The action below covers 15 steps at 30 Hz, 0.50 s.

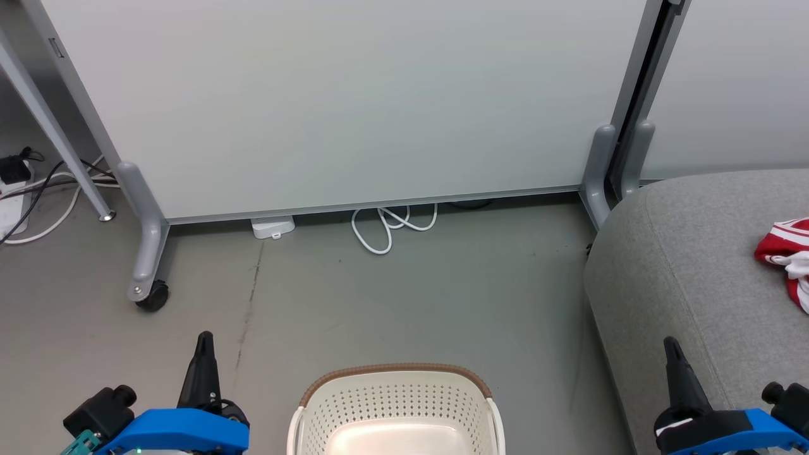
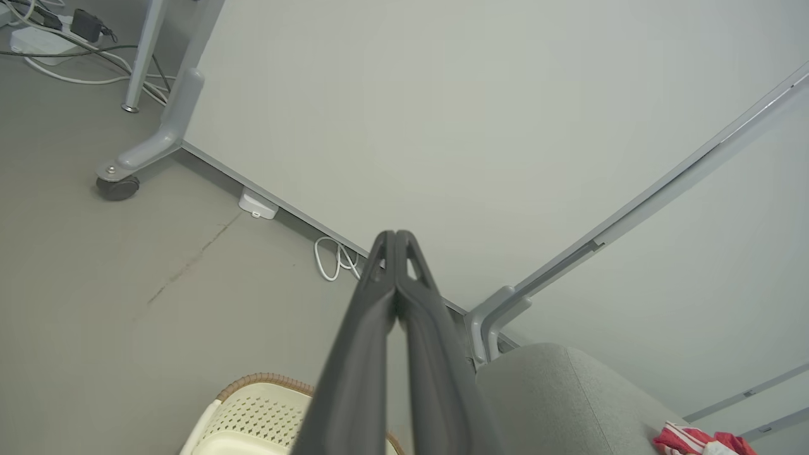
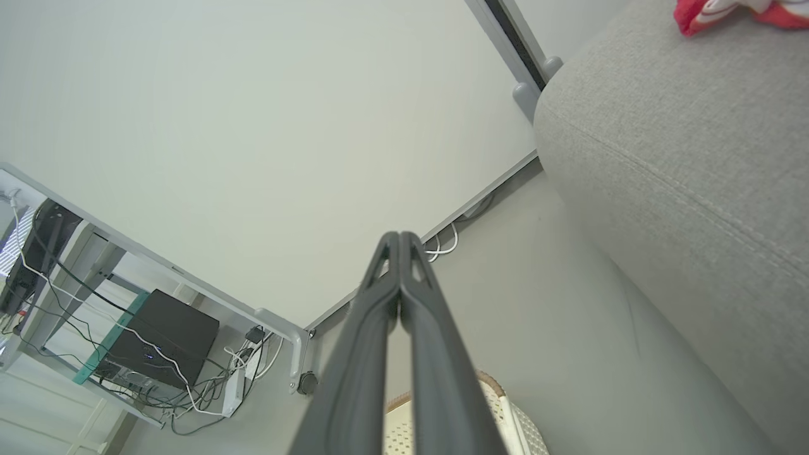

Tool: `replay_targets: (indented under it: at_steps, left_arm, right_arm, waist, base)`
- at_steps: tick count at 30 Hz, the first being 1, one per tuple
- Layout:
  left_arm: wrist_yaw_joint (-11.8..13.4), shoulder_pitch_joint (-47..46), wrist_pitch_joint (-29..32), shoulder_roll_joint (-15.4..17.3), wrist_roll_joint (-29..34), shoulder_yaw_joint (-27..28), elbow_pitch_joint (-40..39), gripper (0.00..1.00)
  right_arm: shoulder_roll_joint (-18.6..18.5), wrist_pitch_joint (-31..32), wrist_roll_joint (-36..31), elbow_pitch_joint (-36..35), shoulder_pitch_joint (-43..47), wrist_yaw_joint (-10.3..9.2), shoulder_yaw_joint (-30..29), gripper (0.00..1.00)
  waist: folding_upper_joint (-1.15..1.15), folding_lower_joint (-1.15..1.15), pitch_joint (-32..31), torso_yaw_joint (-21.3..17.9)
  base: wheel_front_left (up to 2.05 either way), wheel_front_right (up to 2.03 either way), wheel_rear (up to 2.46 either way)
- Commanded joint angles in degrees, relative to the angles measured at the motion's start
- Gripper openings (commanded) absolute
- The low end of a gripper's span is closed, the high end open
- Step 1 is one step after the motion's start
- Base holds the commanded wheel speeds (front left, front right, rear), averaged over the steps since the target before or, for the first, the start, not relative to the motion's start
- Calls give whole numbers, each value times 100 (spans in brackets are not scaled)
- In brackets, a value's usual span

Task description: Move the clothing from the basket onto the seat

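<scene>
Left end effector (image 1: 203, 341), right end effector (image 1: 670, 346), lower corners: both closed, empty. Basket (image 1: 395, 395) bottom centre; clothing (image 1: 787, 251) on seat (image 1: 682, 272), right edge.

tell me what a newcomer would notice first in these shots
The red-and-white clothing stands out most, lying on the grey seat at the head view's right edge. Next comes the cream basket on the floor at bottom centre, with no clothing in the part that shows. The left gripper and right gripper flank it, both shut.
</scene>
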Motion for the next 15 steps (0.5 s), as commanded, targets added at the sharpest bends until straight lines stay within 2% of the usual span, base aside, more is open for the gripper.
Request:
replay_targets:
  at_steps: [1, 15]
  left_arm:
    - [-28, -196, 41, 2, -194, 65, -95, 0]
    - [-48, -288, 306, 2, -1224, 206, -117, 0]
  right_arm:
    - [-5, 44, 206, -105, -180, 1, -25, 0]
    - [-1, 308, 1222, -147, -277, 2, -62, 0]
  waist:
    - [0, 0, 4, -5]
    - [0, 0, 39, -57]
  base:
    - [0, 0, 0]
    - [0, 0, 0]
